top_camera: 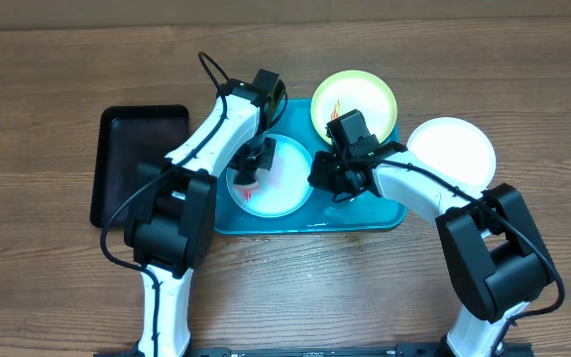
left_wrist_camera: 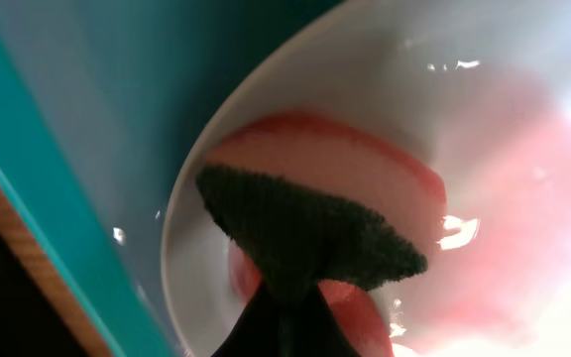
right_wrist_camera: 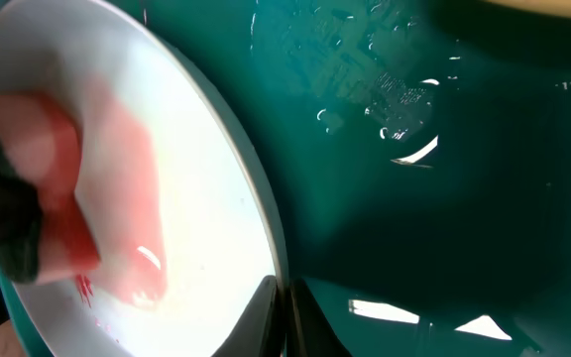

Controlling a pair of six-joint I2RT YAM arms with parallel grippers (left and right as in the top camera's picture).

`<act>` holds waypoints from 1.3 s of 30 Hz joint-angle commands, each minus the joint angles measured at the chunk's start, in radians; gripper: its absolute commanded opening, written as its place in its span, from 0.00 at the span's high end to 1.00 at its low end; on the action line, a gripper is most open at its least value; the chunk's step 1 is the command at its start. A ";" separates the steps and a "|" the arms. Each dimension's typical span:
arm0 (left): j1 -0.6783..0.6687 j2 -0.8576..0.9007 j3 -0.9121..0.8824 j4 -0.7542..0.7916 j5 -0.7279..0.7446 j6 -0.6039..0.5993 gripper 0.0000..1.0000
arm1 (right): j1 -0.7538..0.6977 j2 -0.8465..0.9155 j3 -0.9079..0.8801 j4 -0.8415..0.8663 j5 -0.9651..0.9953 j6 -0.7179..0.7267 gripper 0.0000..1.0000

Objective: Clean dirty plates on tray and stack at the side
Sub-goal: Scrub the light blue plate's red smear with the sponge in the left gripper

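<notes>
Both jaws closed: my left gripper (top_camera: pixel 250 171) clamps a sponge (left_wrist_camera: pixel 305 233) on the teal-rimmed plate (top_camera: pixel 287 188); my right gripper (top_camera: pixel 321 178) pinches its rim. Yellow-green plate (top_camera: pixel 365 97) just beyond right jaws; white plate (top_camera: pixel 456 151) outboard, off the tray (top_camera: pixel 370 214).

You are looking at three plates: a white plate (top_camera: pixel 454 151), a yellow-green plate (top_camera: pixel 367 93), a teal-rimmed plate (top_camera: pixel 282 184). Two trays are sitting there, a blue tray (top_camera: pixel 365 213) and a black tray (top_camera: pixel 137 159), plus one sponge (left_wrist_camera: pixel 305 233).

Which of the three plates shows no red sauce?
The white plate, right of the tray, looks clean; the yellow-green plate and the teal-rimmed plate both carry red smears.
</notes>
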 commanded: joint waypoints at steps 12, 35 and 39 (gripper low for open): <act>0.002 -0.003 0.007 -0.053 0.493 0.473 0.96 | 0.003 0.024 -0.004 -0.008 0.009 -0.008 0.96; -0.009 -0.003 0.007 0.009 -0.077 0.217 0.96 | 0.003 0.024 -0.004 -0.008 0.009 -0.008 0.96; -0.009 -0.003 0.007 0.074 -0.082 0.200 0.96 | 0.003 0.024 -0.004 -0.008 0.009 -0.008 0.96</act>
